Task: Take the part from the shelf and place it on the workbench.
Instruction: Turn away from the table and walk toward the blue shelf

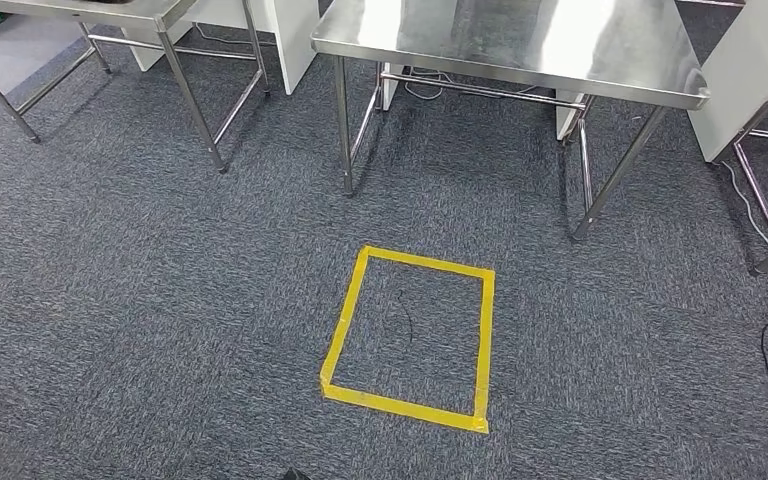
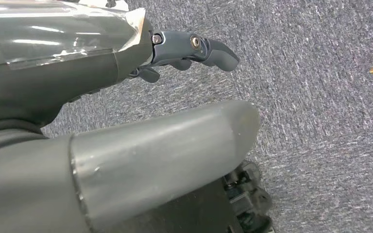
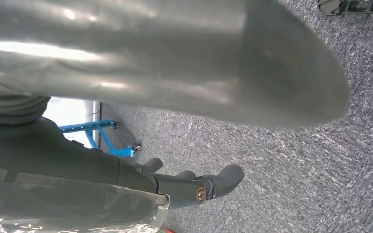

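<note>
Left hand (image 2: 184, 51) and right hand (image 3: 189, 187) hung over grey carpet (image 1: 160, 300), fingers apart, holding nothing; yellow tape square (image 1: 345, 335) lay nr steel workbench (image 1: 520, 50)

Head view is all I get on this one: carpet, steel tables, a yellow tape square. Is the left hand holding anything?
Observer: No. The left hand hangs over the carpet and holds nothing; its thumb is apart from its fingers.
Operator: And the right?
Observer: The right hand holds nothing either, and its fingers are loosely apart.
Operator: Anything else near it?
Observer: A blue wheeled frame stands on the carpet beyond the right hand.
</note>
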Action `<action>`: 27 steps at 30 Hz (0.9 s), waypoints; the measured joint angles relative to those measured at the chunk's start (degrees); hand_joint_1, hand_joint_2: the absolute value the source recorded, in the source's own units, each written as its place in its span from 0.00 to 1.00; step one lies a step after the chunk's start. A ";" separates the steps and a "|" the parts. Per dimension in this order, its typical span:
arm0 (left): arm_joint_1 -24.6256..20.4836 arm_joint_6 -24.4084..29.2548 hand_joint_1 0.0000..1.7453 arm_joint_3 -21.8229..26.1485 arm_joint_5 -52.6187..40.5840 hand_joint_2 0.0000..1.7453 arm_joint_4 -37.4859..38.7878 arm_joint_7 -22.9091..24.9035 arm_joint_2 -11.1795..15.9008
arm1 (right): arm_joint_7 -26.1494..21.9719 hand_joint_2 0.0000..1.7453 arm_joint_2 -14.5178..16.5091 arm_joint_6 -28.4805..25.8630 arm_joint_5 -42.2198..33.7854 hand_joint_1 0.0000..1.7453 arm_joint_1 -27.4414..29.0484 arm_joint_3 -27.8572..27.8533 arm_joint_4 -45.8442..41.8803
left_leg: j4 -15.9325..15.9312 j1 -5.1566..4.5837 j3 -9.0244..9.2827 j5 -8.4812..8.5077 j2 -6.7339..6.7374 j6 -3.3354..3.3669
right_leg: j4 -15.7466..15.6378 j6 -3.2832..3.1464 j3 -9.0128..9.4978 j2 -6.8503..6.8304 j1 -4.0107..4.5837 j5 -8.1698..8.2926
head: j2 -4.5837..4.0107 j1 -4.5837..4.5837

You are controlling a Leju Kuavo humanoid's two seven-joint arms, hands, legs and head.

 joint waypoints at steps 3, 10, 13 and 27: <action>0.10 0.09 0.00 0.12 0.36 0.00 0.00 -0.02 -0.18 | -0.47 0.00 -0.16 0.15 0.00 0.00 0.09 0.00 0.00 | -0.47 0.25 -0.23 0.43 0.24 0.52 | 10.14 -0.65 -4.91 0.03 -0.10 -5.13 | 0.00 0.37; 0.49 0.35 0.00 0.29 1.07 0.00 0.00 -0.24 -0.34 | -1.33 0.00 -0.49 0.93 0.00 0.00 0.48 0.00 0.02 | 0.31 0.30 -0.50 0.39 0.23 -0.73 | 1.62 1.26 -0.69 -0.13 -0.50 -0.49 | 0.00 0.59; 0.50 0.70 0.00 0.44 1.43 0.00 0.00 -0.48 -0.37 | -1.64 0.00 -0.55 1.10 0.00 0.00 0.50 0.00 0.04 | 0.67 0.17 -0.56 0.30 0.27 -1.77 | -0.19 -0.55 -0.23 -0.06 -0.08 0.65 | 0.00 0.51; 0.86 0.93 0.00 0.96 1.59 0.00 0.00 -1.17 -0.33 | -1.69 0.00 -0.52 1.27 0.00 0.00 0.34 0.00 0.06 | 1.47 0.79 0.53 -1.53 -2.64 -1.23 | -0.18 -2.76 -0.43 2.11 0.38 1.60 | 0.00 0.19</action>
